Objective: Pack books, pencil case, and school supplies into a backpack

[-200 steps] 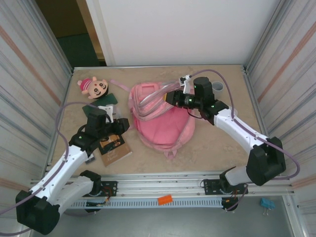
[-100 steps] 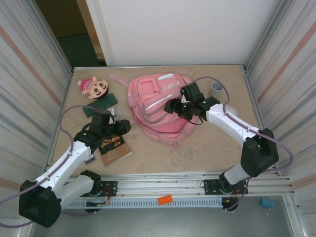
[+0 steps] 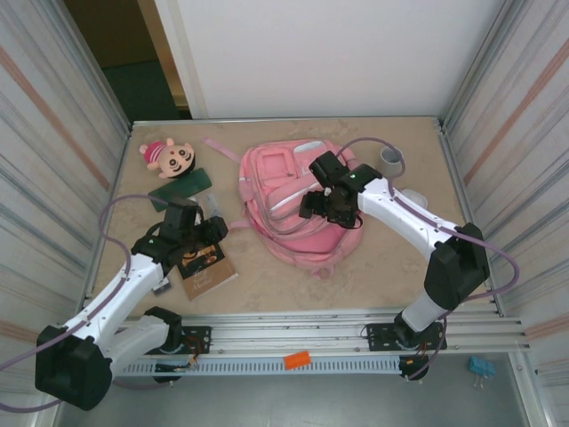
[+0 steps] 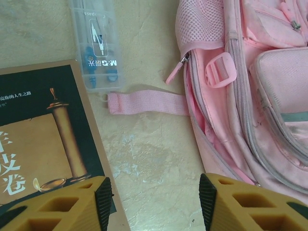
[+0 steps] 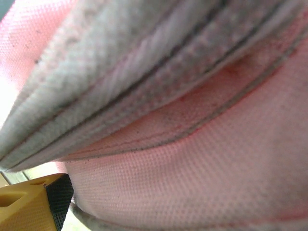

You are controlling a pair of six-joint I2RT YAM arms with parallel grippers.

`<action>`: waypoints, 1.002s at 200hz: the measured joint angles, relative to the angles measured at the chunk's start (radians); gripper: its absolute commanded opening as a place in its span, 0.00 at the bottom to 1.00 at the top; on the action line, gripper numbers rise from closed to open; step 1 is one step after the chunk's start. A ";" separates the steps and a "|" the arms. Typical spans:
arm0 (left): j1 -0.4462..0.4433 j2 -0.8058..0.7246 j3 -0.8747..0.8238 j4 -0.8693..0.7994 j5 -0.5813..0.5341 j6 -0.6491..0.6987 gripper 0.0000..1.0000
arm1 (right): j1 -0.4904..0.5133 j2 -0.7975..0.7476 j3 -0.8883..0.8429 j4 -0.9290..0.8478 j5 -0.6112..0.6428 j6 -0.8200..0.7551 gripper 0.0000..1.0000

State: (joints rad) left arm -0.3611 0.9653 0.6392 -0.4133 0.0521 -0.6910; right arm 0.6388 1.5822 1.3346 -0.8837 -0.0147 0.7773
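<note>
The pink backpack (image 3: 286, 209) lies flat in the middle of the table, its open zip edge (image 4: 192, 103) facing the book. My right gripper (image 3: 318, 206) sits low on its right half with jaws wide. One yellow finger (image 5: 50, 202) shows at the frame's left edge and pink fabric (image 5: 192, 159) presses close to the camera. The dark brown book (image 3: 206, 267) lies front left. My left gripper (image 4: 156, 202) hovers open over bare table between the book (image 4: 38, 144) and the backpack, holding nothing. A clear case of school supplies (image 4: 97, 45) lies just beyond the book. The green pencil case (image 3: 180, 189) lies further back.
A plush doll (image 3: 167, 156) lies at the back left and a grey cup (image 3: 391, 160) stands at the back right. A loose pink strap (image 4: 149, 102) runs across the table from the backpack toward the clear case. Striped curtains close in both sides.
The right gripper held the backpack's top raised; it has opened and the backpack has dropped flat. The right arm has moved down onto it. The left arm has barely moved.
</note>
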 measured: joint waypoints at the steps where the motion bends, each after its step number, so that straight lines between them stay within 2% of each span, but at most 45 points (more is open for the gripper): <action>1: 0.000 0.000 0.000 0.000 0.000 -0.001 0.50 | 0.000 -0.001 -0.003 0.002 -0.002 0.000 0.87; 27: 0.000 0.019 -0.011 0.067 0.084 -0.009 0.50 | -0.026 -0.049 -0.100 0.094 -0.085 0.000 0.83; 45: -0.008 0.047 -0.021 0.147 0.194 0.020 0.65 | -0.040 -0.066 -0.125 0.137 -0.124 0.000 0.82; 64: -0.071 0.067 -0.019 0.216 0.249 0.106 0.71 | -0.043 -0.081 -0.129 0.181 -0.158 0.000 0.81; 95: -0.258 0.076 0.008 0.299 0.240 0.388 0.76 | -0.043 -0.093 -0.129 0.234 -0.197 0.000 0.80; 109: -0.307 0.097 0.031 0.331 0.221 0.526 0.78 | -0.043 -0.093 -0.129 0.244 -0.211 0.000 0.80; 131: -0.319 0.172 0.090 0.346 0.176 0.709 0.82 | -0.040 -0.093 -0.129 0.259 -0.225 0.000 0.78; 159: -0.319 0.282 0.148 0.355 0.152 0.880 0.85 | -0.029 -0.093 -0.129 0.272 -0.226 0.000 0.78; 182: -0.319 0.358 0.163 0.380 0.133 0.956 0.85 | -0.024 -0.093 -0.129 0.276 -0.226 0.000 0.78; 200: -0.319 0.422 0.173 0.416 0.105 0.990 0.80 | -0.023 -0.093 -0.129 0.278 -0.226 0.000 0.78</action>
State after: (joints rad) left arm -0.6804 1.3876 0.8124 0.0025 0.1566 0.2993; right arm 0.6155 1.4895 1.2057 -0.6052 -0.2409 0.7773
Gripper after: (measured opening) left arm 0.824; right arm 0.781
